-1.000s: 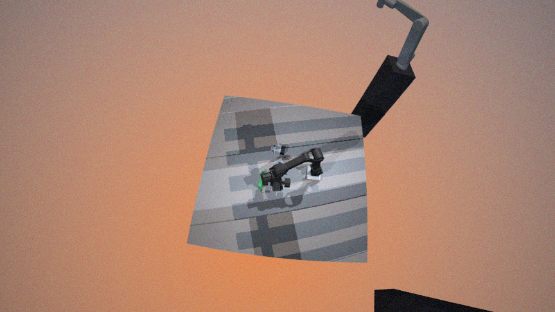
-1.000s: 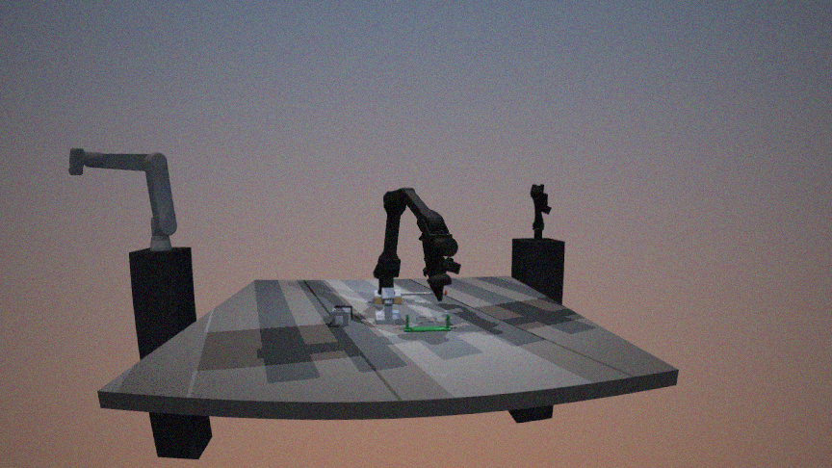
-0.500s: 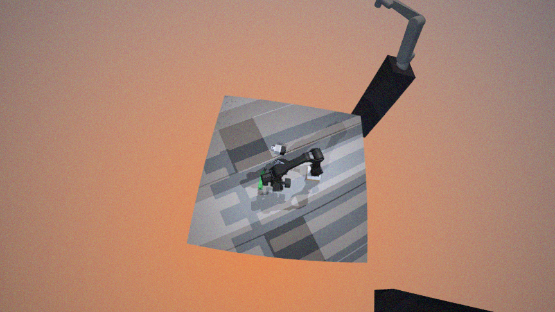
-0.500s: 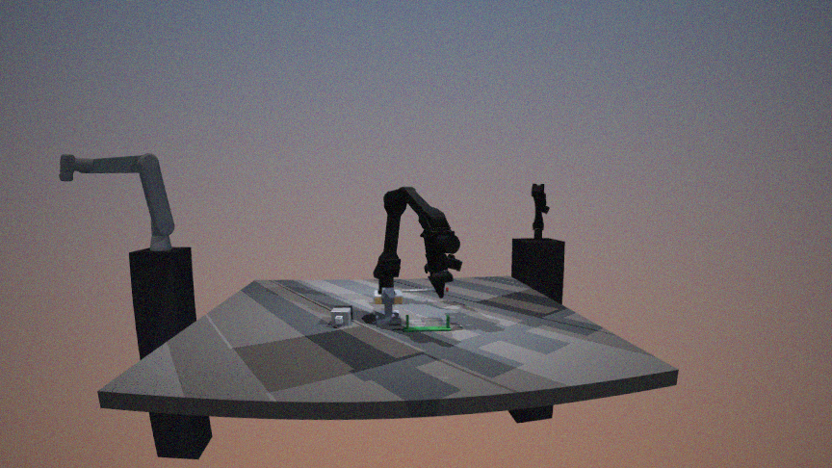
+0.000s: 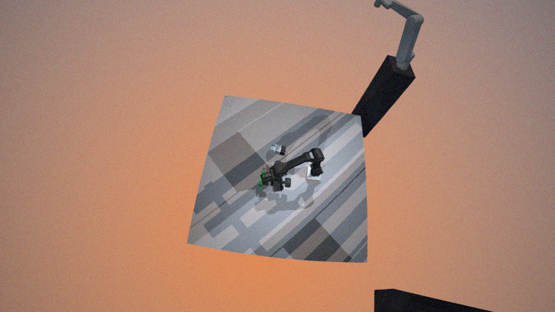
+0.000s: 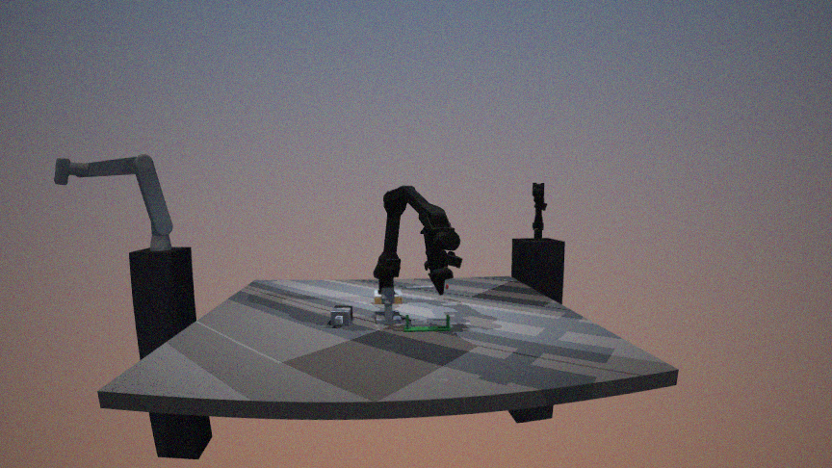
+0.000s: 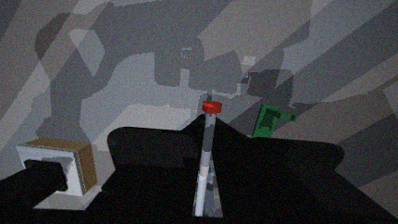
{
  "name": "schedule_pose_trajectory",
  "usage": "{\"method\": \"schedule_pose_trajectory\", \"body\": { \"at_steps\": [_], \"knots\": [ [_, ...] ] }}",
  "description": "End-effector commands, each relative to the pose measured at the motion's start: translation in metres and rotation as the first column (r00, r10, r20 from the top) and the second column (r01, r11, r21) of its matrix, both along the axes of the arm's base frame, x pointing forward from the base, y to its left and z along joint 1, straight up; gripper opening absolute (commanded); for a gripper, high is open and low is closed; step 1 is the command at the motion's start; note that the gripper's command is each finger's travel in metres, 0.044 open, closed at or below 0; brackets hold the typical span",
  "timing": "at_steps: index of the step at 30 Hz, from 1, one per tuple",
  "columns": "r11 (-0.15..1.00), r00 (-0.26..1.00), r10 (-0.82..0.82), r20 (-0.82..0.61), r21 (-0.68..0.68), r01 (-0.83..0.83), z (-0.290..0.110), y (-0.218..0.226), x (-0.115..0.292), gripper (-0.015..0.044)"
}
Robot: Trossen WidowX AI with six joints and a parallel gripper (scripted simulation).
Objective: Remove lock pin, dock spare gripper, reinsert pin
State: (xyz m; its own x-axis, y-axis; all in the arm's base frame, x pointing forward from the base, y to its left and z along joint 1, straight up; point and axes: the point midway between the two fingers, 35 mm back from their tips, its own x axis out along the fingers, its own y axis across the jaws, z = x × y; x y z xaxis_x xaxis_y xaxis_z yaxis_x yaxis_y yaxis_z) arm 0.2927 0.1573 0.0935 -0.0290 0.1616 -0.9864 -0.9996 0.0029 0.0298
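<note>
My gripper (image 6: 440, 292) (image 7: 206, 118) is shut on the lock pin (image 7: 206, 141), a thin pale rod with a red head (image 7: 212, 106) (image 6: 447, 286) beyond the fingertips. The pin is held above the table, with its shaft running back between the fingers. The grey mount (image 6: 388, 312) stands upright left of the gripper in the exterior view; a gap between it and the pin's tip is too small to judge. The spare gripper (image 5: 277, 149) (image 6: 341, 316), a small grey-white block with a dark end, lies on the table away from the mount. Arm and fingers hide much of the mount elsewhere.
A green cradle (image 5: 260, 184) (image 6: 428, 329) (image 7: 262, 129) with upright ends stands near my gripper. My arm's white and tan base (image 5: 313, 179) (image 7: 89, 167) is behind. A grey arm (image 5: 407, 40) (image 6: 154, 200) and a dark arm (image 6: 538, 215) stand on black pedestals beyond the table.
</note>
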Motion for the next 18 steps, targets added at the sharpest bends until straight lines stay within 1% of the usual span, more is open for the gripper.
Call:
{"method": "schedule_pose_trajectory", "body": {
  "at_steps": [1,18],
  "knots": [
    [1.0,1.0,-0.004,0.001,0.001,0.004,0.002,0.003,0.007,0.0],
    [1.0,1.0,-0.024,0.011,0.0,0.024,0.01,0.021,0.055,0.0]
  ]
}}
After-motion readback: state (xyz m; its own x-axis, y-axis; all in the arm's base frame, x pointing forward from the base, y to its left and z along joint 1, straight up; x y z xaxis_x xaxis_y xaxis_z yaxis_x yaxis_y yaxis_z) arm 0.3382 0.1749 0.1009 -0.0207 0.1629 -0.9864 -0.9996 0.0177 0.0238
